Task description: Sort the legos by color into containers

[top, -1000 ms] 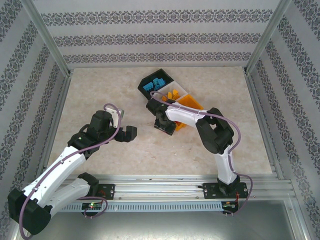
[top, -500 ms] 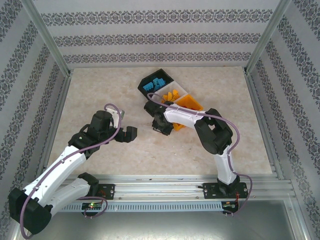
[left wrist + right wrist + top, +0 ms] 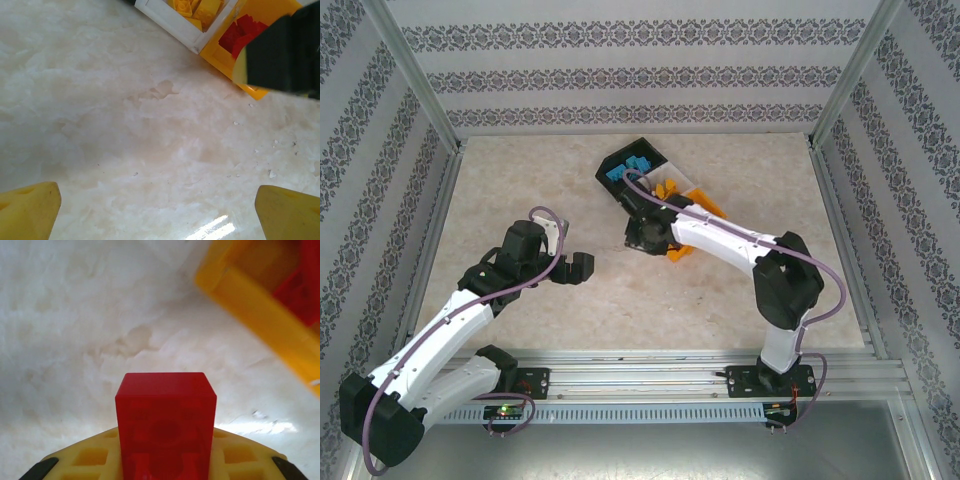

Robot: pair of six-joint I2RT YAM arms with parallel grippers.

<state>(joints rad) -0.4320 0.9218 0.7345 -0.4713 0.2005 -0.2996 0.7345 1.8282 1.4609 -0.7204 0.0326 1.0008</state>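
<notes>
The containers sit in a slanted row at the table's far middle. The black bin holds blue legos. The white bin holds orange-yellow legos. The orange bin is partly under my right arm, and red legos lie in it. My right gripper hovers just left of the orange bin's front, shut on a red lego above bare tabletop. My left gripper stands open over bare table, its yellow fingertips far apart with nothing between them.
The orange bin's front wall lies close to the upper right of the held brick. Metal frame rails and patterned walls bound the table on three sides. The right gripper's black body shows beside the bins in the left wrist view.
My right gripper closed on the red lego, and its arm stretched out, with the elbow swinging right. The left arm has not moved.
</notes>
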